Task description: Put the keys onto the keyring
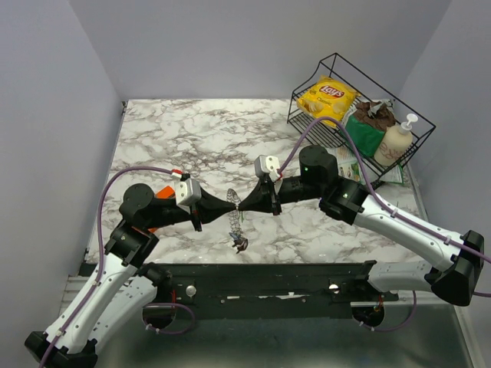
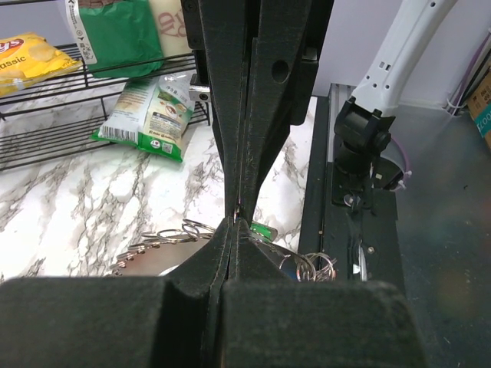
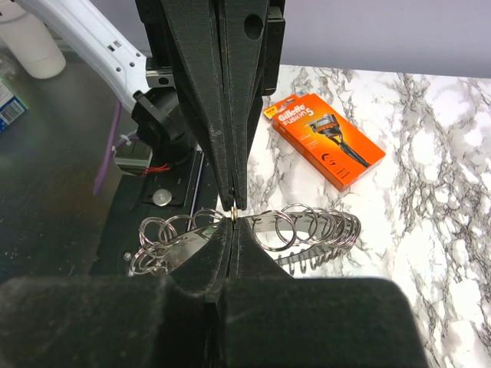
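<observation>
Nearly nose to nose over the marble table (image 1: 176,138), the left gripper (image 1: 232,208) is pinched shut on the keyring (image 3: 307,226), a coil of thin silvery loops. The right gripper (image 1: 247,204), jaws likewise closed, bites the same spot from 3 o'clock. Seen from overhead, the coil's long axis runs 12 to 6 o'clock, with its tail and the keys (image 1: 240,244) trailing toward the 6 o'clock edge. One green key (image 2: 265,230) shows just right of the pinch in the left wrist view. The coil hangs clear of the table. The step appears to be handing the keyring from the left gripper to the right. That likely calls for the right gripper to hold firm while the left opens and backs away, without any twist that could flick the wire free. A wire basket (image 1: 418,123) of groceries stands well apart at 2 o'clock.
</observation>
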